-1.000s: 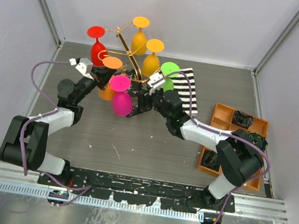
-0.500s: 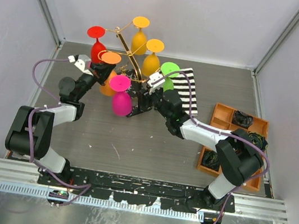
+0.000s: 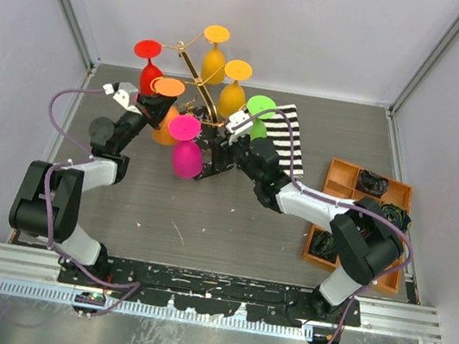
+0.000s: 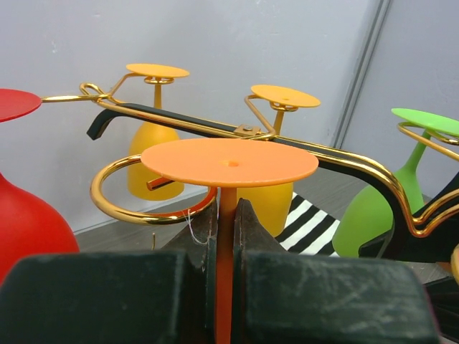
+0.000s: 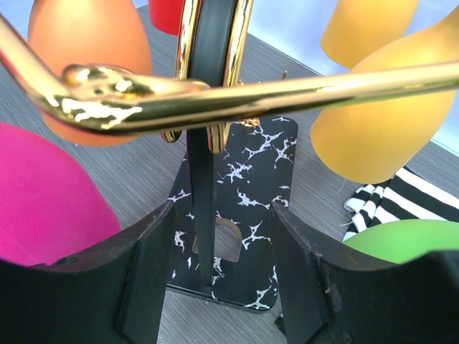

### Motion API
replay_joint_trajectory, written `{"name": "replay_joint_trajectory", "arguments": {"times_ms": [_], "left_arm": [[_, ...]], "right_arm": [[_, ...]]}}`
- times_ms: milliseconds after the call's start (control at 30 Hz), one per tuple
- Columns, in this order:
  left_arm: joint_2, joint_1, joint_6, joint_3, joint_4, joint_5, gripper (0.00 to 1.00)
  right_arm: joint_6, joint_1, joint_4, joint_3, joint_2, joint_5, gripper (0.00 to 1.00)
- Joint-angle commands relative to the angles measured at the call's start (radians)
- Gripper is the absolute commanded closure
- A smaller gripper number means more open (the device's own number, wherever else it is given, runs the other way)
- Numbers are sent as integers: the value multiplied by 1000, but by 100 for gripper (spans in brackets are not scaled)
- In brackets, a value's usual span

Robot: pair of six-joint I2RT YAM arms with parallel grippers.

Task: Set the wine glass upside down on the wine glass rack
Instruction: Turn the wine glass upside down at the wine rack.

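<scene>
The wine glass [image 4: 229, 161] is orange, the wine glass rack [image 5: 129, 97] gold on a white-veined black base [image 5: 251, 179].

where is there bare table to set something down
Bare table lies in front of the rack, between the two arms. Another patch sits behind the orange tray, right of the striped cloth. Around the rack it is crowded: hanging glasses, left gripper and right gripper.

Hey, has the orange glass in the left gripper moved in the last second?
Yes. The orange glass has shifted up in the overhead view, away from the pink glass and nearer the red glass.
</scene>
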Motion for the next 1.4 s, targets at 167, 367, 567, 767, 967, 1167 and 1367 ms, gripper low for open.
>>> {"name": "replay_joint_trajectory", "arguments": {"times_ms": [167, 367, 567, 767, 967, 1167, 1367], "left_arm": [[31, 16, 36, 16, 89, -116, 100], [50, 18, 47, 19, 105, -163, 100], [51, 18, 51, 37, 105, -140, 100], [61, 18, 87, 61, 105, -166, 100], [85, 18, 103, 71, 106, -208, 100], [77, 17, 112, 80, 106, -230, 100], [62, 17, 110, 95, 105, -213, 100]], "right_arm": [[6, -5, 63, 50, 8, -7, 40], [8, -6, 64, 54, 17, -9, 40], [8, -6, 73, 55, 24, -6, 40], [15, -4, 86, 54, 34, -9, 40], [25, -6, 158, 31, 28, 17, 39], [73, -6, 225, 23, 37, 15, 32], [99, -5, 284, 40, 79, -5, 31]]}}
